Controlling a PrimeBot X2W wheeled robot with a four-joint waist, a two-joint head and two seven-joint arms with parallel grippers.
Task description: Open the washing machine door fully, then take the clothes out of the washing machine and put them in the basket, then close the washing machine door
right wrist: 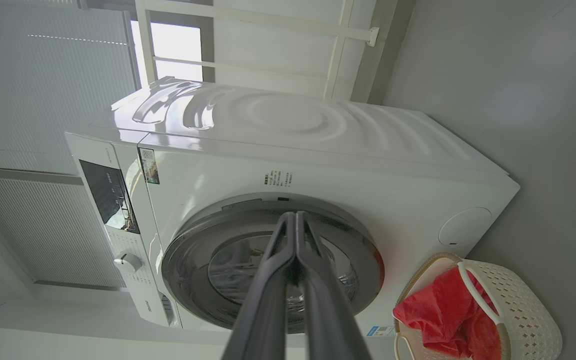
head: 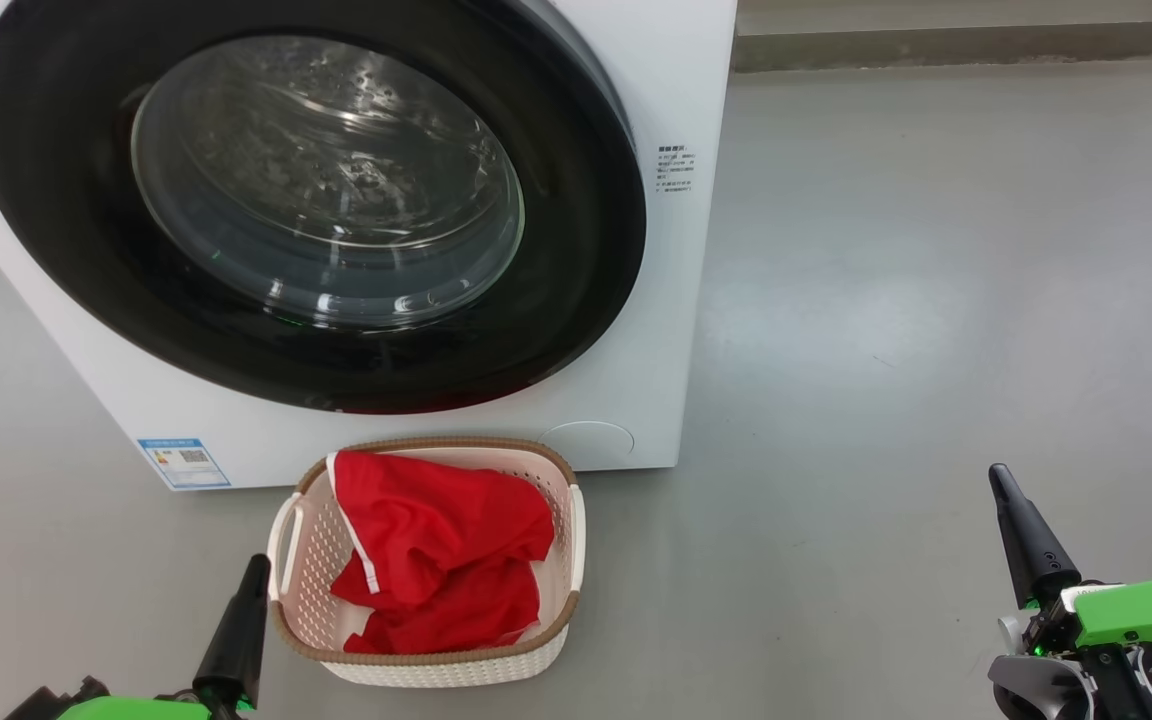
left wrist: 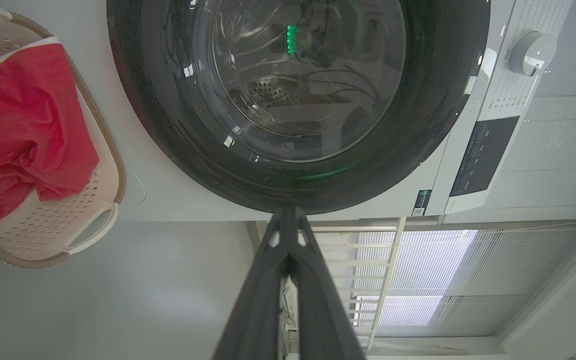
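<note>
The white washing machine (head: pixel 681 300) stands at the upper left with its black-framed round door (head: pixel 576 290) lying flat against its front, shut. On the floor just in front of it sits the cream basket (head: pixel 456 668), and the red clothes (head: pixel 441 555) lie piled inside it. My left gripper (head: pixel 254 572) is shut and empty at the basket's left handle side, low in the head view. Far off to the right, my right gripper (head: pixel 998 478) is shut and empty too. The left wrist view looks at the door (left wrist: pixel 168 125) and basket (left wrist: pixel 93 230); the right wrist view shows the machine (right wrist: pixel 318 165) and the clothes (right wrist: pixel 438 315).
Grey floor (head: pixel 936 280) spreads wide to the right of the machine. A low ledge (head: pixel 976 45) runs along the back wall. The machine's control panel and knob (left wrist: pixel 533 50) sit above the door. White blinds (right wrist: pixel 43 90) cover the window behind the machine.
</note>
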